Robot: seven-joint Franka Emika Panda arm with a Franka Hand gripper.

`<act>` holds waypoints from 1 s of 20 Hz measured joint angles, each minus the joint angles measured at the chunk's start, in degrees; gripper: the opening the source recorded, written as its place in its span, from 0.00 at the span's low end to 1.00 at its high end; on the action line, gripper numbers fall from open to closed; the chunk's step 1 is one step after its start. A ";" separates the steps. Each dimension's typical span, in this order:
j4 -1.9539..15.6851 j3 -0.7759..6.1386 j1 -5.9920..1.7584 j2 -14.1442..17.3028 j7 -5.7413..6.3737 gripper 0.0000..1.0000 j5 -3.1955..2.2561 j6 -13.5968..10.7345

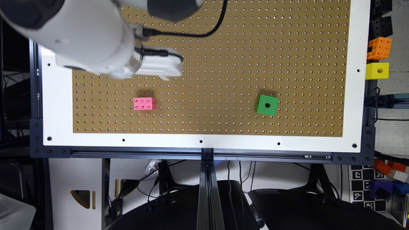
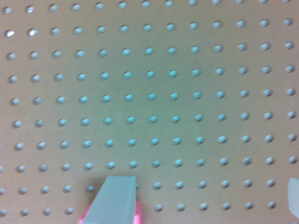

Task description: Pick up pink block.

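The pink block lies flat on the brown pegboard, toward the exterior view's left, its holed face up. My gripper hangs over the board a little farther back than the block and slightly to its right, apart from it. In the wrist view the gripper is open. One grey finger stands in front of the pink block, which shows as thin slivers on either side of it. The other finger sits far off at the frame's edge. Nothing lies between the fingers but bare board.
A green cube with a single hole rests on the board toward the exterior view's right. Off the board at the far right sit an orange holed block and a yellow cube. A white frame borders the pegboard.
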 joint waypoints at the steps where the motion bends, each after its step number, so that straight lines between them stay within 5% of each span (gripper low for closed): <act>1: 0.46 0.00 0.00 0.42 0.00 1.00 0.00 -0.03; 12: 2.88 -0.01 -1.40 1.69 -1.10 1.00 -0.02 -0.10; 20: 7.37 -0.01 -3.37 5.43 -3.09 1.00 -0.02 -0.59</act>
